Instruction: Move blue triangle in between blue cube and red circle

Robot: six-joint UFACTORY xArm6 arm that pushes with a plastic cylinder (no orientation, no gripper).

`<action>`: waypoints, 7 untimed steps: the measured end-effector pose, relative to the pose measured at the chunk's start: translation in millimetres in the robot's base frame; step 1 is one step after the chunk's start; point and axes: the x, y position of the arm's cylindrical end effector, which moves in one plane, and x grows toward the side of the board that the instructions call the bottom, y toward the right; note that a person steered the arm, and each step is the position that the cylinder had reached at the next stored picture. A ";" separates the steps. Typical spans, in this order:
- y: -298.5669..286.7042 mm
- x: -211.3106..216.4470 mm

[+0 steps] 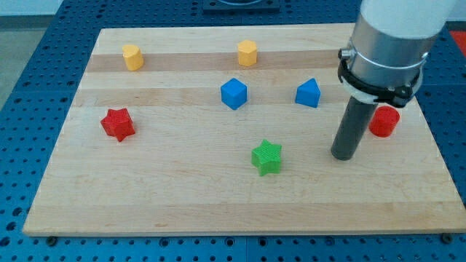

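Our arm carries no jaws at all, only a straight dark rod, so nothing is gripped or held; my tip [343,156] rests on the table [182,204] toward the view's right, touching no block. The blue triangle [308,93] sits up and to the view's left of my tip, near it but clearly apart. The blue cube [234,94] lies further to the view's left at about the same height in the view, and the red circle [384,121] stands just to the view's right of the rod, slightly lower than the triangle. As things lie, the triangle already sits roughly between these two, though nearer the line's upper side; we judge that only a small nudge toward the view's bottom, if any, would settle it on the line joining cube and circle. For that, my tip would have to come round to the triangle's upper side, since it now stands on the lower side. The rod and the broad arm housing above it leave the left edge of the red circle in sight, and rod and circle do not touch. A green star [266,157], a red star [117,124] and two yellow blocks [132,57] [247,53] lie well away.
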 end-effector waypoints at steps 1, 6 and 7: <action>0.0 -0.6; -11.3 -152.1; -38.3 -159.2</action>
